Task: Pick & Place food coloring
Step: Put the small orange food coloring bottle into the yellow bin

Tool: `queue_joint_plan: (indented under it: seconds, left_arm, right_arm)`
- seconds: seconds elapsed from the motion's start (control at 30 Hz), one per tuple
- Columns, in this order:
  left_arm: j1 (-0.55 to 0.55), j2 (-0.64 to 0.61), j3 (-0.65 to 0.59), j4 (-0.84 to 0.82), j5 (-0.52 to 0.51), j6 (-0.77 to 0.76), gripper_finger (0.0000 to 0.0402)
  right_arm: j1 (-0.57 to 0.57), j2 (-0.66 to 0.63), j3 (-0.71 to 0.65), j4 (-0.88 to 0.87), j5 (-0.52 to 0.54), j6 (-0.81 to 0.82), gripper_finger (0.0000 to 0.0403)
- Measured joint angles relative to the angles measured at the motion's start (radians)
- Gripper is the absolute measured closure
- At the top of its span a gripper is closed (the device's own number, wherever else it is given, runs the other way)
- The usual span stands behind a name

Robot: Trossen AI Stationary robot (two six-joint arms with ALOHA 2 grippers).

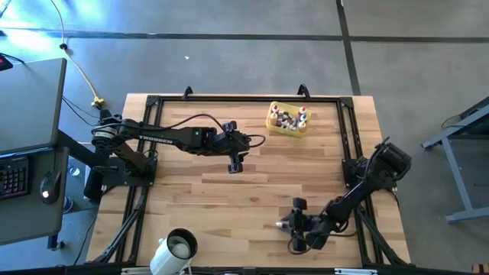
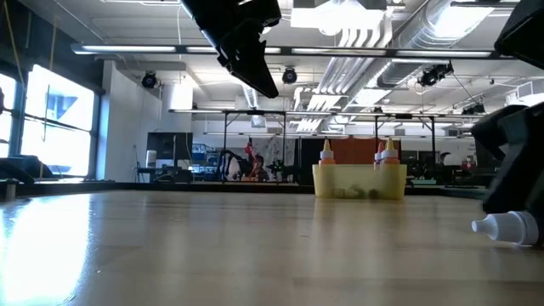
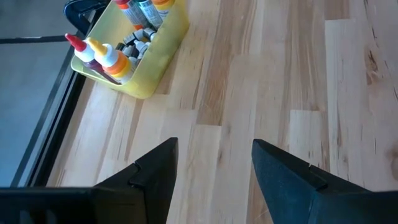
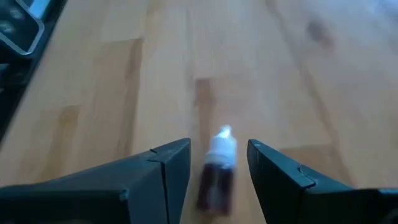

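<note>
A small food coloring bottle (image 4: 217,171), dark with a white cap, lies on its side on the wooden table near the front right (image 1: 281,224). My right gripper (image 1: 290,225) is low over it and open, one finger on each side with a gap showing. Several more food coloring bottles (image 3: 106,57) stand in a translucent yellow tray (image 1: 275,126) at the far middle-right. My left gripper (image 1: 235,165) hangs open above the table's middle, with nothing between its fingers.
A white mug (image 1: 177,248) lies at the table's near edge, left of centre. A black frame (image 1: 229,99) runs round the tabletop. Bare wood lies between the tray and the lying bottle.
</note>
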Motion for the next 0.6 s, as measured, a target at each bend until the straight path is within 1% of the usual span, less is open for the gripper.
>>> queue_joint_plan:
  seconds: [0.1,0.3,0.47,0.6]
  left_arm:
    - [0.000,0.000,0.000,0.000,0.000,0.000,0.0199]
    - [0.000,0.000,0.000,0.000,-0.001,0.001,0.0199]
    - [0.000,0.000,0.000,0.000,-0.001,0.001,0.0199]
    - [0.000,0.000,0.000,0.000,-0.002,0.007,0.0199]
  right_arm:
    - [0.001,0.000,0.000,-0.013,-0.040,0.036,0.0251]
    - [-0.006,0.000,0.000,-0.096,-0.029,0.040,0.0253]
    - [-0.037,-0.003,0.003,-0.152,-0.040,0.128,0.0270]
    - [-0.062,-0.003,0.002,-0.135,-0.042,0.070,0.0291]
